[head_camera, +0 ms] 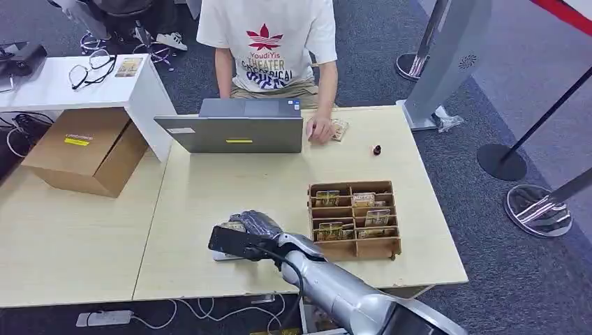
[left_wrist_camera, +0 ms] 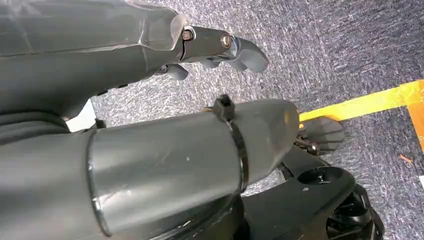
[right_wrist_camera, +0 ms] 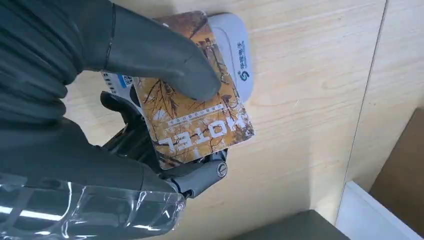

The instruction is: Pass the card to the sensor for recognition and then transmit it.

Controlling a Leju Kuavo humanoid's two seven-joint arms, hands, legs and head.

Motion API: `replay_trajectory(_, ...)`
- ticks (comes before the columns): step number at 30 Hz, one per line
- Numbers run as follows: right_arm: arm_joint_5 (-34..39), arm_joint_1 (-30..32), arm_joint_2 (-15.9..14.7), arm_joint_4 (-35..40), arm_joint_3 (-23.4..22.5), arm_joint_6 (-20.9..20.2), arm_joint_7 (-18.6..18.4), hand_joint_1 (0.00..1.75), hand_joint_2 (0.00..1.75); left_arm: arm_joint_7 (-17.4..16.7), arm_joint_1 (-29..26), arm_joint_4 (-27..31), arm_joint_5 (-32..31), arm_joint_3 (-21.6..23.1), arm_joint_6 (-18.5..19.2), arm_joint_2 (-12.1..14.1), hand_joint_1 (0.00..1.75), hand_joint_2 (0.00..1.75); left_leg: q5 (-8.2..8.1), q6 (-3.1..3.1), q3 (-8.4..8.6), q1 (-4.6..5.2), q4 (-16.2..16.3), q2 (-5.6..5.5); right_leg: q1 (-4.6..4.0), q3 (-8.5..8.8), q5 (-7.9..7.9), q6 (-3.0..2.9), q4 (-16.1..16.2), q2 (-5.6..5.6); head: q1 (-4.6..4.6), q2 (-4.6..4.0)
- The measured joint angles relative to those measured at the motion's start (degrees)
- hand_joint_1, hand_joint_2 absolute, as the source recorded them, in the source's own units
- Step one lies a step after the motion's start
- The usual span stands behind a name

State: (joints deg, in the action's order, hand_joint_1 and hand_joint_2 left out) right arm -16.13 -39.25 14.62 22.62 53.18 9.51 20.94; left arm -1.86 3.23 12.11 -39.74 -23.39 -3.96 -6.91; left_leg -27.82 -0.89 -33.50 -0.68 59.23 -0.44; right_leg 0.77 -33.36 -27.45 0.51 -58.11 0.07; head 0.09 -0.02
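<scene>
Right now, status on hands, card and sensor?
Right hand grips the orange-brown HOTEL card over the white oval sensor. Left hand hangs empty above carpet. Nothing blocking.

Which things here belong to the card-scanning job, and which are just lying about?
Job: card, held by the right hand over the white sensor; card rack.
Lying about: laptop, glasses, cardboard box, small dark bottle.

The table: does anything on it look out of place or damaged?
Nothing stands out. The right hand holds the hotel card over the white sensor, and the cards stand upright in the wooden box.
</scene>
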Motion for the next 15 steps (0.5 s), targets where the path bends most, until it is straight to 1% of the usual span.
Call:
replay_trajectory(9, -1.7, 0.7, 0.4, -1.4, 2.0, -1.5, -1.7, 1.75, 1.75, 0.0, 0.0, 0.0, 0.0, 0.0, 0.4, 0.0, 0.0, 0.0, 0.0, 0.0, 0.0, 0.0, 0.0, 0.0, 0.0, 0.0, 0.0, 0.0, 0.0, 0.0, 0.0, 0.0)
replay_trajectory(15, -1.9, 0.7, 0.6, -2.1, 2.4, -4.7, -3.0, 1.75, 1.75, 0.0, 0.0, 0.0, -0.4, 0.0, 0.6, 0.0, 0.0, 0.0, 0.0, 0.0, 0.01, 0.0, 0.0, 0.0, 0.0, 0.01, 0.0, 0.0, 0.0, 0.01, 0.0, 0.0)
